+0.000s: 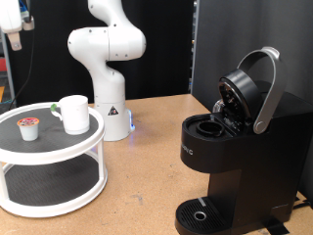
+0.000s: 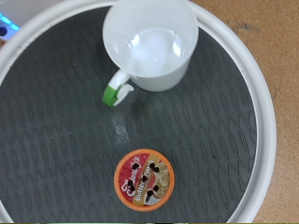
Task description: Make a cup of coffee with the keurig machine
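The gripper itself barely shows in the pictures, so whether its fingers are spread or closed cannot be told; the wrist view looks straight down with no fingertips in the frame, and the exterior view shows only the white arm (image 1: 108, 59) rising out of the top of the picture and the gripper's cut-off tip at the top-left corner. Directly beneath the wrist camera lies the dark ribbed top shelf of a round white two-tier stand (image 2: 266, 131), which in the exterior view sits at the left of the wooden table (image 1: 147, 166). On that shelf the cup (image 2: 149, 45) stands upright and empty, its handle marked with a green patch and turned toward the pod (image 2: 143, 182), a small round capsule with a red and brown printed lid lying flat and apart from the cup. In the exterior view the cup (image 1: 73, 114) stands on the right part of the shelf and the pod (image 1: 29, 127) to its left, nearer the stand's edge. The arm's base stands just behind the stand, a small blue light showing low at its side. Well apart, at the exterior view's right, the keurig machine (image 1: 230, 157) stands with its grey-handled lid raised, the pod chamber open and the round drip tray bare.
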`<state>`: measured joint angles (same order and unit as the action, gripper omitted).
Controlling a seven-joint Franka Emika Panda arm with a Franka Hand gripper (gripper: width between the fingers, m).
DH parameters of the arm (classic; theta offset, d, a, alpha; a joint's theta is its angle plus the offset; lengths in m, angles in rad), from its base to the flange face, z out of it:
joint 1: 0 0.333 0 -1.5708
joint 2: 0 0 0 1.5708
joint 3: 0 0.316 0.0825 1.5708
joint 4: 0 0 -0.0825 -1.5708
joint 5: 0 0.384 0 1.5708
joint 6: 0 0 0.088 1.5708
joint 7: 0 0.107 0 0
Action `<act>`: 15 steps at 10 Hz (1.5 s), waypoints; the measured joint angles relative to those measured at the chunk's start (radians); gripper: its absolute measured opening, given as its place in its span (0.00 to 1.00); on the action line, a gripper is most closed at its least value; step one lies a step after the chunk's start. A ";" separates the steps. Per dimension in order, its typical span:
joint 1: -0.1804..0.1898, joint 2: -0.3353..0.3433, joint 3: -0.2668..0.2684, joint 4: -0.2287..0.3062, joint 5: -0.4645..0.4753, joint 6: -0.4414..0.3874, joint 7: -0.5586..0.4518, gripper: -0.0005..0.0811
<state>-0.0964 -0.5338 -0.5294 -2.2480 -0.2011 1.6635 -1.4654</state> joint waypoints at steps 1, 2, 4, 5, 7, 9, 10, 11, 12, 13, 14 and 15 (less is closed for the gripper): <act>0.000 0.011 0.000 -0.002 0.001 0.011 0.003 1.00; 0.000 0.017 0.000 -0.005 0.001 0.024 0.003 1.00; 0.000 0.018 -0.001 -0.012 0.001 0.028 -0.001 1.00; 0.000 0.018 -0.001 -0.012 0.001 0.028 0.000 1.00; 0.000 0.017 0.001 -0.039 -0.006 0.042 0.004 1.00; -0.002 0.015 0.005 -0.115 -0.050 0.128 0.039 1.00; -0.005 0.014 0.005 -0.157 -0.067 0.184 0.057 1.00; -0.011 0.013 0.004 -0.199 -0.076 0.250 0.074 1.00; -0.018 0.012 0.002 -0.242 -0.081 0.317 0.087 1.00; -0.026 0.012 0.001 -0.280 -0.091 0.372 0.093 1.00; -0.035 0.012 0.000 -0.314 -0.104 0.414 0.094 1.00; -0.045 0.012 -0.002 -0.343 -0.112 0.449 0.094 1.00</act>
<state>-0.1414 -0.5216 -0.5309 -2.5912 -0.3130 2.1128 -1.3719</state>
